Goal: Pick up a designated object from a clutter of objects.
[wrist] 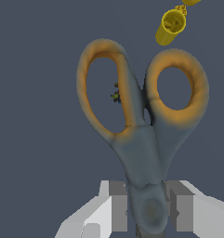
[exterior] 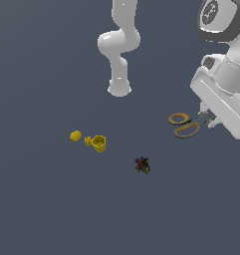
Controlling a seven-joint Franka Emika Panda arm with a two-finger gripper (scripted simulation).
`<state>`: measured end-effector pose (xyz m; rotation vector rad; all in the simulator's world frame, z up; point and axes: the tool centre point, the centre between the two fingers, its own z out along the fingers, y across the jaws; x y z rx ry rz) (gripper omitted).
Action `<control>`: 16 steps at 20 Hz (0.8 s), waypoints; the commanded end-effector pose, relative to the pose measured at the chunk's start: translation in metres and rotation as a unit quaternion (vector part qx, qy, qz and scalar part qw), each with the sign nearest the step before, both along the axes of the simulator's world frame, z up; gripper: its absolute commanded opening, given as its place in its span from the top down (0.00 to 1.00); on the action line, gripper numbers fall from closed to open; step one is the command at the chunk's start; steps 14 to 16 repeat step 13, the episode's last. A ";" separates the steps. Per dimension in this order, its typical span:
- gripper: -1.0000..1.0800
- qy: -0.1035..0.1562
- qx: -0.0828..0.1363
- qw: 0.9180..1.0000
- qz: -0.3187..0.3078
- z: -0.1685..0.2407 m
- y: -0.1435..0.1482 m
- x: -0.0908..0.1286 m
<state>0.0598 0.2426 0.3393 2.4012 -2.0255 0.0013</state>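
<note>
Two jaws clamp the scissors [wrist: 148, 153] near the pivot, orange loops pointing away.

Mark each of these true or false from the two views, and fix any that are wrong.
1. The tool is shut on the scissors near the pivot. True.
2. The scissors' handles point towards the tool. False: the loop handles point away from it.
3. The yellow cup is inside one handle loop. False: it stands apart from the scissors.
4. The dark multicoloured cube lies apart from the yellow cup. True.
5. A small yellow lump sits on the exterior view's left of the cup. True.
</note>
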 end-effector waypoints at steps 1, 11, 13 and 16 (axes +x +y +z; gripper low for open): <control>1.00 0.000 0.000 1.000 0.000 0.013 0.008 0.002; 1.00 0.000 0.000 1.000 0.000 0.034 0.022 0.005; 1.00 0.000 0.000 1.000 0.000 0.034 0.023 0.006; 1.00 0.000 0.000 1.000 0.000 0.034 0.023 0.006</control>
